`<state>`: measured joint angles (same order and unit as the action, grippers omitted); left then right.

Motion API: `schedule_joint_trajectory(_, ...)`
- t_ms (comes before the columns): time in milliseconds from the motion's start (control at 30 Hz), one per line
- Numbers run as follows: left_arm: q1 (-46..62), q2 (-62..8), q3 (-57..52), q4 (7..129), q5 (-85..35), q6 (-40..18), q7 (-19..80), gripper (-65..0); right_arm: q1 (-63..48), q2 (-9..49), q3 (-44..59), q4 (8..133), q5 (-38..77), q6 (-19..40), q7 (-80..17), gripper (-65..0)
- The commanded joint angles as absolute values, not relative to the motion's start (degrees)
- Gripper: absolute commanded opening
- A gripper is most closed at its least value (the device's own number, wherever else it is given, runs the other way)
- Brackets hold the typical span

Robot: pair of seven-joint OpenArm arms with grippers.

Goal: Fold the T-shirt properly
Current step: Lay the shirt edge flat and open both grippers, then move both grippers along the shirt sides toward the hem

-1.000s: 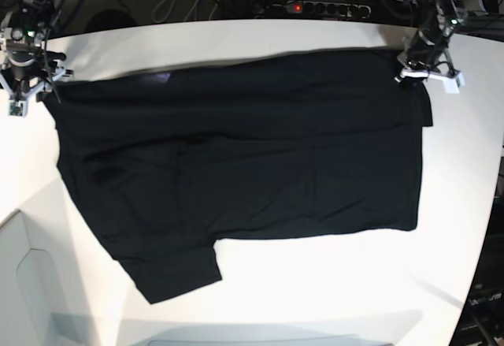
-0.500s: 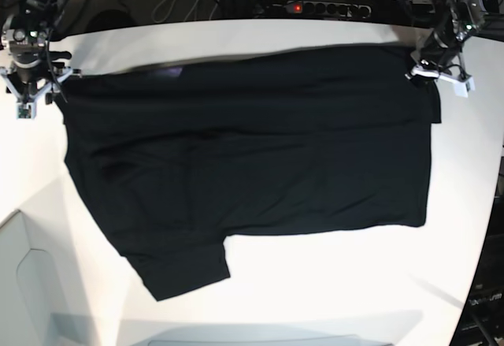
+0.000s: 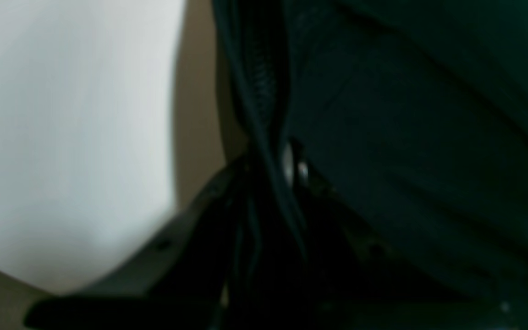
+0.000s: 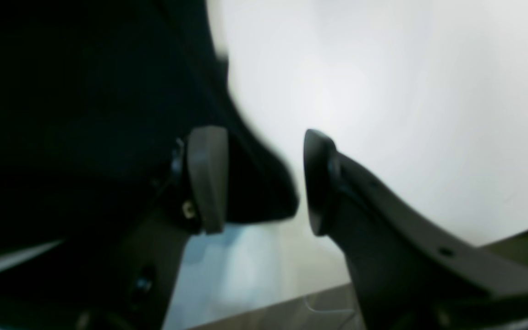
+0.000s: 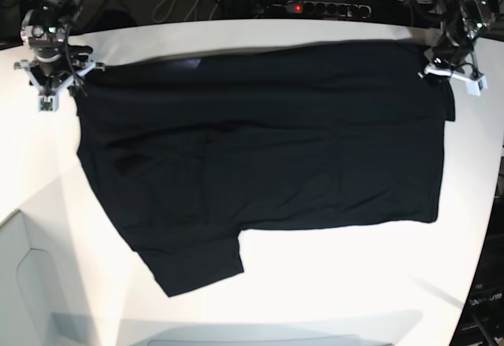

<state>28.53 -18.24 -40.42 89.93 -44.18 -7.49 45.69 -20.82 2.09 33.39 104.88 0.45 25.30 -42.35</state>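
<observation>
cloth lies spread on the white table (image 5: 260, 299): the black t-shirt (image 5: 260, 149) is laid sideways, one sleeve (image 5: 197, 263) jutting toward the near edge. the left gripper (image 5: 450, 72) is clenched on the shirt's far corner at the view's right, fabric bunched between its closed jaws in the left wrist view. the right gripper (image 4: 257, 181) stands spread at the opposite far corner, its pads either side of the shirt's edge but not pinching it. judging by this, the step is stretching the shirt flat. to do it well, the right jaws should close on the corner first, then both arms pull evenly, low over the table, so no wrinkles remain.
</observation>
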Motion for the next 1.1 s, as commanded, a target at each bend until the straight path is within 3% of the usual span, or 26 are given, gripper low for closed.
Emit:
schedule_joint_trajectory(0, 28.62, -19.82, -41.01, 90.42, -44.62, -7.96, 44.97, -65.0, -21.05, 2.51, 33.80, 104.40, 0.75, 25.89, -40.04, -38.1)
schedule_joint_trajectory(200, 28.62, -20.97, -41.01, 90.68, -44.62, -7.96, 44.97, -65.0, -22.81, 2.86, 36.18, 96.48, 0.57, 25.89, -33.45, -38.1)
schedule_joint_trajectory(467, 28.70, -21.32, -41.01, 90.68, -44.62, -7.96, 44.97, -65.0, -24.84, 2.86, 43.30, 95.87, 0.48, 25.89, -33.10, -38.1)
schedule_joint_trajectory(867, 29.14, -21.32, -41.19, 90.68, -44.97, -7.69, 45.49, -64.7, -24.04, 0.04, 49.19, 106.51, 5.05, 25.89, -32.92, -37.5)
schedule_joint_trajectory(933, 29.14, -21.32, -41.27, 90.68, -44.97, -7.52, 45.49, -60.3, -23.43, 0.22, 48.31, 108.70, 5.93, 25.98, -33.01, -37.4)
schedule_joint_trajectory(1067, 29.23, -20.88, -43.82, 90.77, -45.14, -7.60, 45.58, -40.2, -23.34, 2.15, 41.27, 112.04, 5.85, 28.18, -33.01, -36.6)
